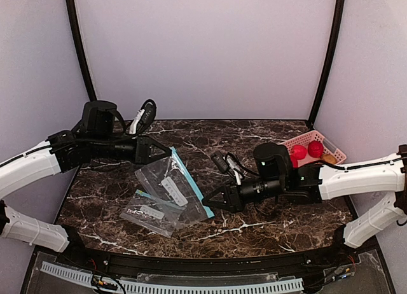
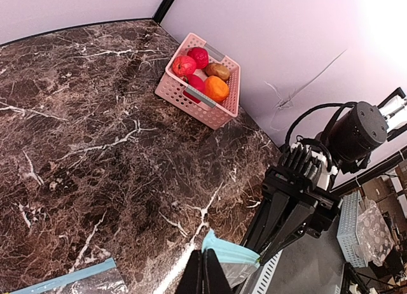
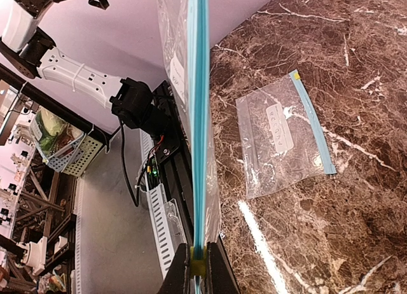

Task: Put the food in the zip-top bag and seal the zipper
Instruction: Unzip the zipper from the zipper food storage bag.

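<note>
Zipper [image 1: 191, 181] pinched at 11 o'clock end by left gripper [image 1: 169, 151], 5 o'clock end by right gripper [image 1: 207, 207]; bag [image 1: 156, 176] label [image 1: 173, 191] unreadable.

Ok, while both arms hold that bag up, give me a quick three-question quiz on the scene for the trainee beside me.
1. True or false: some food already lies inside the lifted bag.
2. How many clear bags are in view? A one, B two, C three.
3. Fill in: the lifted bag's zipper is pinched by ___ grippers.
Key:
1. False. All five pieces sit in the pink basket.
2. B. One is stretched between the left gripper and right gripper, and a spare bag lies flat on the table.
3. Both.
</note>
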`<control>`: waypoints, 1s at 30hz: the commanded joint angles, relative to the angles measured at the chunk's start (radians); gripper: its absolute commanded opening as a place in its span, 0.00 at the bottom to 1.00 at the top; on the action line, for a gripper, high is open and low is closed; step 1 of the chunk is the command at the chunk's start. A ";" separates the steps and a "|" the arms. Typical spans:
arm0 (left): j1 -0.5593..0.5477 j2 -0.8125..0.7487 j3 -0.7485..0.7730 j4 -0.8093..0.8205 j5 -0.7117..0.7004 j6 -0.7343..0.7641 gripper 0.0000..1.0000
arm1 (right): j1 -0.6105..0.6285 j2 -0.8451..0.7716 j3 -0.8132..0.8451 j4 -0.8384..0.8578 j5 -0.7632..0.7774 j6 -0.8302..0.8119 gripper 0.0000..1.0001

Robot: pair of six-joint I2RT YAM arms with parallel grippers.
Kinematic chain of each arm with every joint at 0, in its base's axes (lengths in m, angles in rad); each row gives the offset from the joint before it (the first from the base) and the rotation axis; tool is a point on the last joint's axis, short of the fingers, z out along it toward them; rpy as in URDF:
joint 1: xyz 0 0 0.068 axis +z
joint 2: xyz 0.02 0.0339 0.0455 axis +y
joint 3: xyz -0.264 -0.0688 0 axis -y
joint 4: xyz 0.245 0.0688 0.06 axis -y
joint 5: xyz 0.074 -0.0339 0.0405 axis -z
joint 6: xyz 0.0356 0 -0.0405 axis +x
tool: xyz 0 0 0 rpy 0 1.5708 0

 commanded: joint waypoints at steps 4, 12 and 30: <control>0.035 -0.007 0.040 0.007 0.002 0.028 0.01 | 0.003 0.005 -0.028 -0.052 -0.017 0.022 0.00; 0.047 -0.016 0.038 -0.007 0.010 0.040 0.01 | 0.003 0.002 -0.027 -0.056 -0.017 0.028 0.00; 0.036 -0.021 -0.041 0.048 0.463 0.132 0.01 | 0.004 -0.008 0.057 -0.076 0.064 0.005 0.54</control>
